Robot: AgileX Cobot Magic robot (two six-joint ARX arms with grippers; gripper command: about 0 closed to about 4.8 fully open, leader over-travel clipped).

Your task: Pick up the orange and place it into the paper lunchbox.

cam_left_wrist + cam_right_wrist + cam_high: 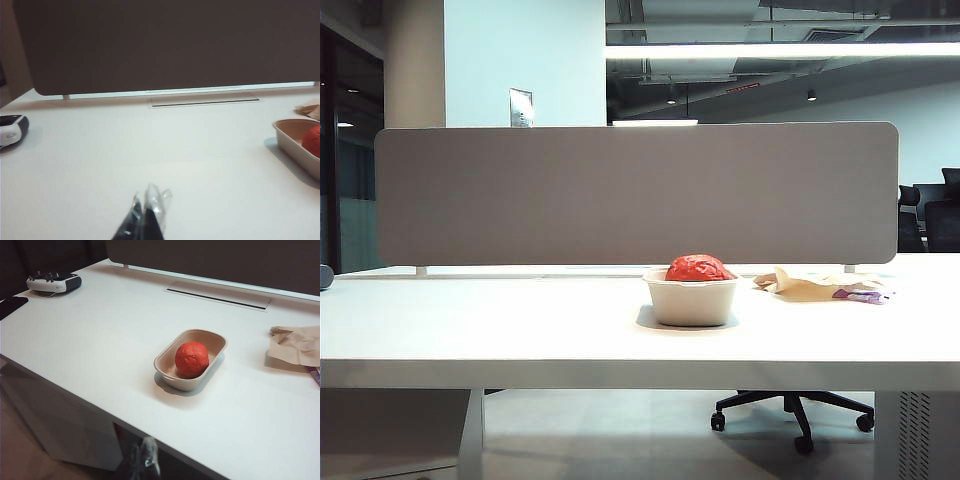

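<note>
The red-orange orange (698, 268) (191, 359) lies inside the beige paper lunchbox (690, 303) (168, 374) on the white table; the left wrist view catches only the orange's edge (312, 141) in the lunchbox (290, 144). My left gripper (150, 197) is shut with nothing in it, raised over bare tabletop well away from the lunchbox. My right gripper (146, 450) is shut and empty, hanging off the table's near edge, clear of the lunchbox. Neither arm shows in the exterior view.
Crumpled tan paper (810, 285) (296, 346) with a purple item (860, 295) lies right of the lunchbox. A white and black controller (53, 283) (11, 130) sits at the far left. A grey divider panel (635, 195) lines the table's back edge.
</note>
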